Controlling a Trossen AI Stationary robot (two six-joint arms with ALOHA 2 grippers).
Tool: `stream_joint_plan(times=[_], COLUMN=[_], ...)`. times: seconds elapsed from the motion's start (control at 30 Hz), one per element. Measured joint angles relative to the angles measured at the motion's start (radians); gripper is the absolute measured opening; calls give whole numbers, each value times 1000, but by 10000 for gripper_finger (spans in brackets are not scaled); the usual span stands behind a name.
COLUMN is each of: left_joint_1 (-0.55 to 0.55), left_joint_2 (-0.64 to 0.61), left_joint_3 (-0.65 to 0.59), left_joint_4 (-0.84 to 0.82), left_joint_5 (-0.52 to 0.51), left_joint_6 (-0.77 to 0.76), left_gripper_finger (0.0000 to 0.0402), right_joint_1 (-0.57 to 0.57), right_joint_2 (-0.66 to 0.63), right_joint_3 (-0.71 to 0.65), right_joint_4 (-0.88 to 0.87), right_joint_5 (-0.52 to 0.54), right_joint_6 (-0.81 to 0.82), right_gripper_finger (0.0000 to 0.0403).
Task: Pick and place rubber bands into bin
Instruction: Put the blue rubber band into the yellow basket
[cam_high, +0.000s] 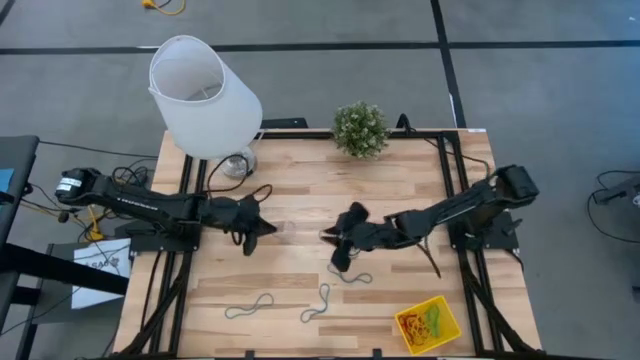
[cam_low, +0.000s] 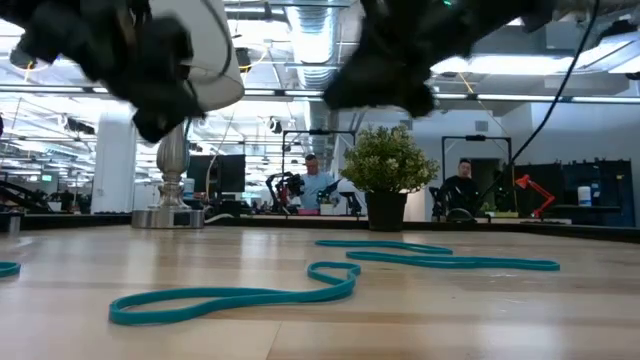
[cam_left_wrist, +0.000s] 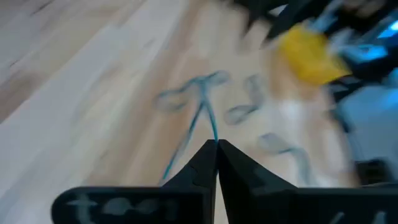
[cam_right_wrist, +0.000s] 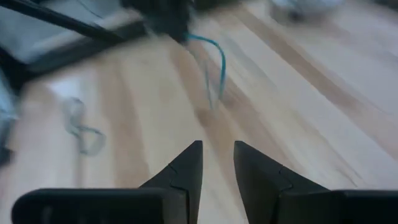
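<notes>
Holding rubber bands (cam_high: 424, 322): yellow bin (cam_high: 447, 310)

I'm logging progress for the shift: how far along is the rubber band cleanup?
Done: several rubber bands lie in the yellow bin. In hand: the left gripper is shut on a blue rubber band; the right gripper is open and empty. Left: three loose bands on the table.

Pale planked wood table (cam_high: 300, 190) — matt; smooth rubber bands (cam_high: 318, 305), bright yellow plastic bin (cam_high: 447, 318).
</notes>
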Motion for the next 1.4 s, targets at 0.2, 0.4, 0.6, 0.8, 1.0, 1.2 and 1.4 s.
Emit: stream_joint_plan(times=[0.2,0.4,0.6,0.8,1.0,1.2,1.4], left_joint_1=[-75,-144,-185,-210,-223,-223,-223], left_joint_2=[0,1,2,2,2,2,2], left_joint_3=[97,121,121,121,121,121,121], left_joint_4=[22,15,-64,-72,-95,-110,-131], left_joint_5=[16,-12,-86,-102,-106,-126,-110], left_joint_6=[56,78,41,34,35,40,39], left_gripper_finger=[0,0,0,0,0,0,0], right_joint_1=[-5,-7,-33,-57,-51,-21,-8], right_joint_2=[143,290,435,518,491,449,445], right_joint_3=[32,140,296,448,514,519,519], right_joint_4=[285,296,289,136,-99,-108,-130], right_joint_5=[-70,-69,-162,-266,-255,-254,-254], right_joint_6=[-245,-309,-336,-336,-331,-283,-283], right_gripper_finger=[85,85,85,85,85,85,85])
